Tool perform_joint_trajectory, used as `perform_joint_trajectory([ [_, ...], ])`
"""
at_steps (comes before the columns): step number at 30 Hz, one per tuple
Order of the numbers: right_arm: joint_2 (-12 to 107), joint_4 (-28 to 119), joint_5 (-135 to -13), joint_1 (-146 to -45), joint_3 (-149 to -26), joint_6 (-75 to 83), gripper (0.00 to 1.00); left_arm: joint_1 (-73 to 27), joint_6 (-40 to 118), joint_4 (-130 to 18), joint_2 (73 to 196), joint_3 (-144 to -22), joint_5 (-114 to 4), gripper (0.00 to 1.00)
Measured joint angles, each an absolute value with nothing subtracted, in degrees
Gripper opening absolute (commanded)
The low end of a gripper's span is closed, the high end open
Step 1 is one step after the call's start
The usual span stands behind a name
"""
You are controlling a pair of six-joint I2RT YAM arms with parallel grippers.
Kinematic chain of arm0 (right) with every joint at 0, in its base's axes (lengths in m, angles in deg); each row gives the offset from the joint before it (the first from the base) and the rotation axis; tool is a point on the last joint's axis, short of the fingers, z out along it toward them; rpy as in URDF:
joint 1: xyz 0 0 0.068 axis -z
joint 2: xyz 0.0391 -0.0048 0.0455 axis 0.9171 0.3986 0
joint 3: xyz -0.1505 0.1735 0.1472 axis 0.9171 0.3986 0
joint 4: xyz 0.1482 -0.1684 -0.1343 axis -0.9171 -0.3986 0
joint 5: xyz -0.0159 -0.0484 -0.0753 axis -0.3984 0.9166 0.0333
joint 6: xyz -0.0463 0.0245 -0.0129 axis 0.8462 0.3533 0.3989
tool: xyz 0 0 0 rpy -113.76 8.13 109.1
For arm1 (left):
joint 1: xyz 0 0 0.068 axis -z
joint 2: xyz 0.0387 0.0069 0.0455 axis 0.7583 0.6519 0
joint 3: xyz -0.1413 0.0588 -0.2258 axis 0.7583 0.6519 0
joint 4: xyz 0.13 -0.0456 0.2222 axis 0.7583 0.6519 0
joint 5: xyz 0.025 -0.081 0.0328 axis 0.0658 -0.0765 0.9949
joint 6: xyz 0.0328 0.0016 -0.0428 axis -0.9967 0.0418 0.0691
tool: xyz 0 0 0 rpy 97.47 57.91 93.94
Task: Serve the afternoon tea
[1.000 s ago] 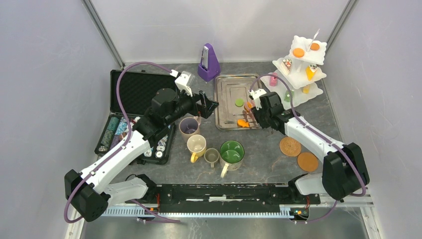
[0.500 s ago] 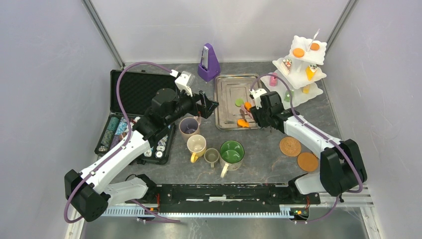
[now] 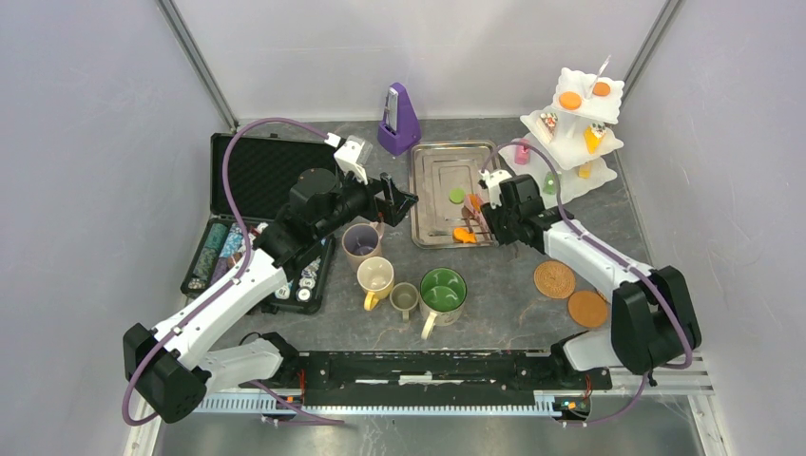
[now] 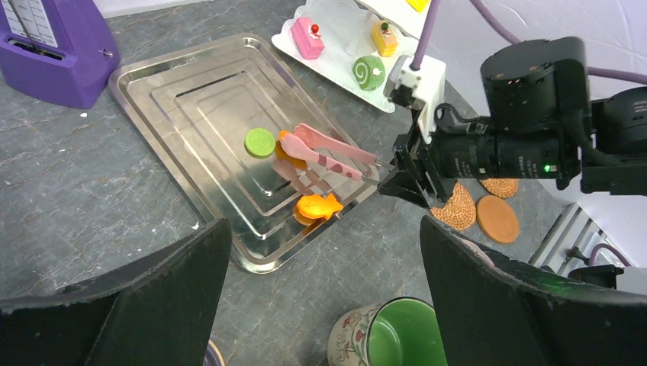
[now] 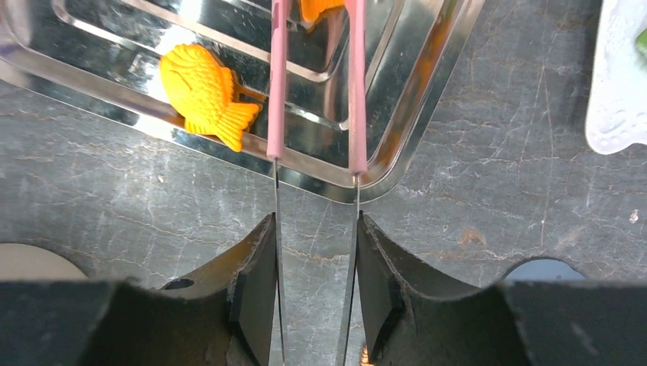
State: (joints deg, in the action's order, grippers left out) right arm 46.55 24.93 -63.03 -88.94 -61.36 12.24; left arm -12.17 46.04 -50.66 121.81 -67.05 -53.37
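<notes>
My right gripper is shut on pink tongs, which reach over the steel tray. The tong tips pinch a small orange pastry. An orange fish pastry and a green disc pastry lie in the tray. My left gripper is open and empty, above the table left of the tray. The mauve, yellow, olive and big green mugs stand in front of it. The white three-tier stand holds several pastries. Two cork coasters lie at the front right.
A purple metronome stands behind the tray. An open black case with striped poker chips lies at the left. Grey walls close in the back and sides.
My right gripper with the tongs has barely moved over the tray. The left arm has not moved.
</notes>
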Motion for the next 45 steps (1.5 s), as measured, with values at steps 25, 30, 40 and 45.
perform_joint_trajectory([
  [25, 35.1, 17.89, -62.62, -88.94, -77.58, 7.14, 0.37, -12.17, 46.04, -50.66, 120.89, -67.05, -54.36, 0.99],
  [30, 36.69, 18.38, -63.06, -88.94, -69.54, 1.86, 0.4, -12.17, 46.04, -50.64, 120.89, -67.05, -54.4, 0.99],
  [40, 42.9, 21.57, -63.06, -88.94, -67.03, -3.52, 0.45, -12.17, 46.04, -50.59, 120.89, -67.05, -54.4, 0.99],
  [45, 45.65, 22.88, -63.03, -88.94, -66.5, -4.26, 0.48, -12.17, 46.04, -50.59, 120.89, -67.05, -54.4, 0.99],
])
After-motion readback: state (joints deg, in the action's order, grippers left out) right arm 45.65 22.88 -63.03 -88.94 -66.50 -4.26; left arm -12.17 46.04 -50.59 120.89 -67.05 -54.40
